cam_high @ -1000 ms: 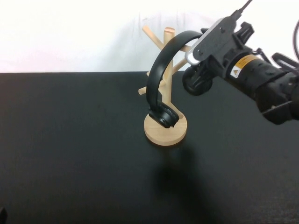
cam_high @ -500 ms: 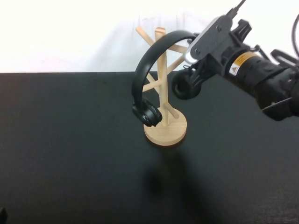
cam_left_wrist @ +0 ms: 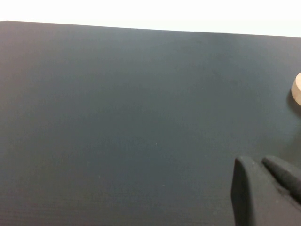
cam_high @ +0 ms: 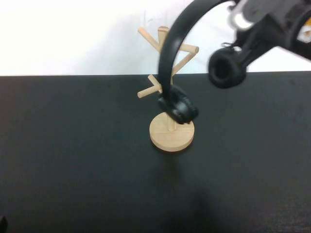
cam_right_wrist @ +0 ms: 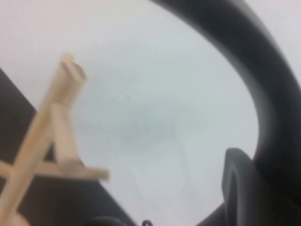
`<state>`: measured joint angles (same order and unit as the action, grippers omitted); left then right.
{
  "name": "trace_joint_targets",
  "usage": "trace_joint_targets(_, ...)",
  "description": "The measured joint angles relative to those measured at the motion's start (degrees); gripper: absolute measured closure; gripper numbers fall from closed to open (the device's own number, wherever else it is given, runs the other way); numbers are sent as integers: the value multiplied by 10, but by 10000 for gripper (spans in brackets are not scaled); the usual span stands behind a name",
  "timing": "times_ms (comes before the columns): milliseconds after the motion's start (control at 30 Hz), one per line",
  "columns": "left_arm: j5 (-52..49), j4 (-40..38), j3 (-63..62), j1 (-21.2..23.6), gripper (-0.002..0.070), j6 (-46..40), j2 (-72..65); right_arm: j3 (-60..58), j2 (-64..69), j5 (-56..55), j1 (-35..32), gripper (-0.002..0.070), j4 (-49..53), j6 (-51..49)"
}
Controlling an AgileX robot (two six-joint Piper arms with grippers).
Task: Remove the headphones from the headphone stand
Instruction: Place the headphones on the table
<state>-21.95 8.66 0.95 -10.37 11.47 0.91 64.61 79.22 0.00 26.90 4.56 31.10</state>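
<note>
The right gripper (cam_high: 243, 22) is found at the upper right of the high view, raised well above the table (cam_high: 73, 160), and it is pinched on the headband of the headphones (cam_high: 170, 58) near its right end. From that grip the black band is carried in an arc leftward and downward, so that one ear cup (cam_high: 226, 68) is hung just below the gripper and the other ear cup (cam_high: 179, 109) is left low in front of the headphone stand (cam_high: 171, 132), close to its upright dowel. The crown of the band is seen above the top pegs (whether any part is touching wood cannot be told). The removal is judged to turn on this one relation: the far cup lies down and to the left of the gripper, against the stand. The left gripper (cam_left_wrist: 263, 188) is held low over bare table, well apart from the stand, with its fingers pressed nearly together and nothing between them.
</note>
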Motion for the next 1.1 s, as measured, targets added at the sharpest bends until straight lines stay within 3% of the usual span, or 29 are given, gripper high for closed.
trace_joint_targets(100, 0, 0, 0, 0, 673, 0, 0, 0, -42, 72, -30, 624, -28, -6)
trace_joint_targets(233, 0, 0, 0, 0, 673, 0, 0, 0, -63, 195, -124, 624, -42, -86)
trace_joint_targets(433, 0, 0, 0, 0, 673, 0, 0, 0, 36, 333, -256, 624, -46, -224)
trace_joint_targets(933, 0, 0, 0, 0, 673, 0, 0, 3, 274, 403, -213, 624, 6, -311)
trace_joint_targets(1100, 0, 0, 0, 0, 673, 0, 0, 3, 317, 417, -212, 569, 2, -323)
